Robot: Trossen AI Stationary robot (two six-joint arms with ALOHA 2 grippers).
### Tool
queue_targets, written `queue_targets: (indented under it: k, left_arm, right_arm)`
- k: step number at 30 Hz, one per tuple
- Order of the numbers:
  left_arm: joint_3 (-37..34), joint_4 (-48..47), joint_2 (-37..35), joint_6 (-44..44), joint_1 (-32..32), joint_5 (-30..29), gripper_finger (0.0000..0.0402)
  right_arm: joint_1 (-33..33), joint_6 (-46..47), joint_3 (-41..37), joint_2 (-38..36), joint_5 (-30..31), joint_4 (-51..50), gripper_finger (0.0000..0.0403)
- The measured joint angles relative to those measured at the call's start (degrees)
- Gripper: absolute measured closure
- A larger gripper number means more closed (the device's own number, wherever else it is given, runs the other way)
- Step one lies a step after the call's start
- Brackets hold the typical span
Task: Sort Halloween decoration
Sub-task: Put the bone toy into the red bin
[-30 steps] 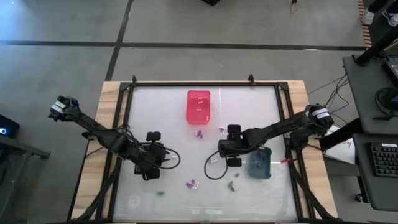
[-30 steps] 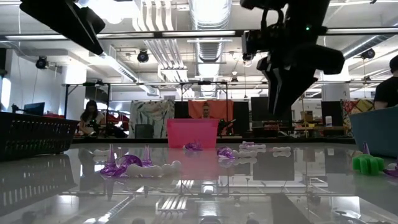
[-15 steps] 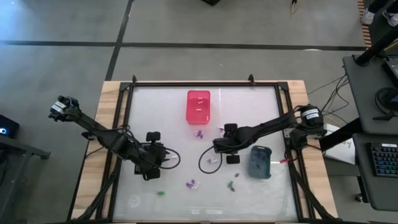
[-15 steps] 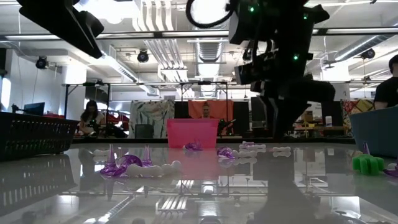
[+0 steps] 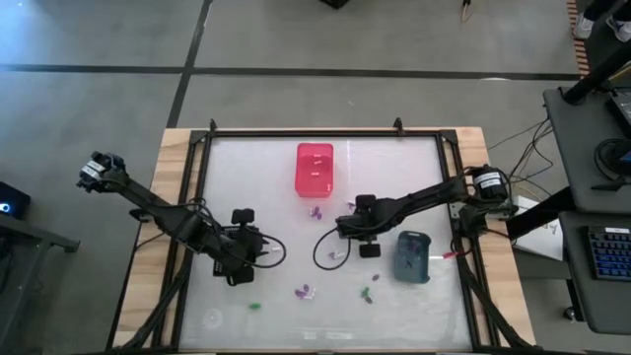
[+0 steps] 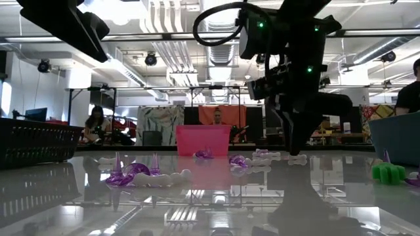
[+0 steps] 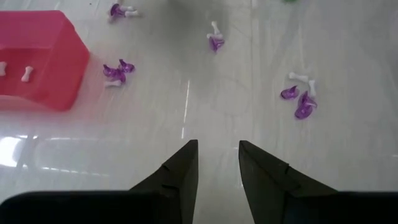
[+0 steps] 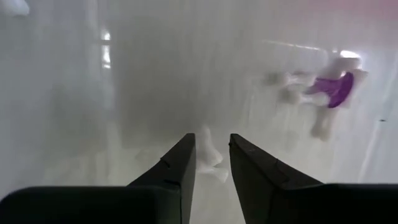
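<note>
The decorations are tiny purple, white and green pieces scattered on the glossy white table. A purple piece (image 5: 315,211) and a white piece (image 5: 351,207) lie near the pink bin (image 5: 315,168). Others (image 5: 304,292) and a green piece (image 5: 367,294) lie nearer the front. My right gripper (image 5: 343,227) is low over the table middle, open narrowly. In its wrist view a white piece (image 8: 208,152) lies between its fingertips (image 8: 211,155), and a purple piece (image 8: 336,87) lies farther off. I cannot tell whether the fingers touch the white piece. My left gripper (image 7: 217,165) hovers open at the table's left (image 5: 242,251).
A grey-blue bin (image 5: 412,256) stands to the right of my right gripper. A black bin (image 6: 33,141) shows at the left of the low view. The left wrist view shows the pink bin (image 7: 37,62) with white pieces inside. A black frame (image 5: 325,131) rims the table. People sit in the room behind.
My right gripper has moved toward the table's left and a little toward the far edge. It has come down close to the table top beside the white piece. My left arm has kept still.
</note>
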Motion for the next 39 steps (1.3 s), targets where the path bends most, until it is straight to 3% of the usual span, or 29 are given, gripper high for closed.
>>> queue_targets:
  k: [12,21,27,39]
  left_arm:
    - [0.0,0.0,0.0,0.0,0.0,0.0,0.0303]
    - [0.0,0.3,0.0,0.0,0.0,0.0,0.0303]
    - [0.0,0.3,0.0,0.0,0.0,-1.3,0.0303]
    - [0.0,0.5,0.0,0.0,0.0,-1.4,0.0303]
  right_arm:
    - [-0.6,-1.4,-2.8,-0.1,-0.7,4.6,0.0318]
    - [-1.0,-2.9,-2.9,-0.1,-1.3,5.6,0.0385]
    - [-1.0,-3.3,-2.8,-0.5,-0.7,6.0,0.0393]
    - [-2.5,-6.4,5.4,-2.0,-1.8,10.8,0.0394]
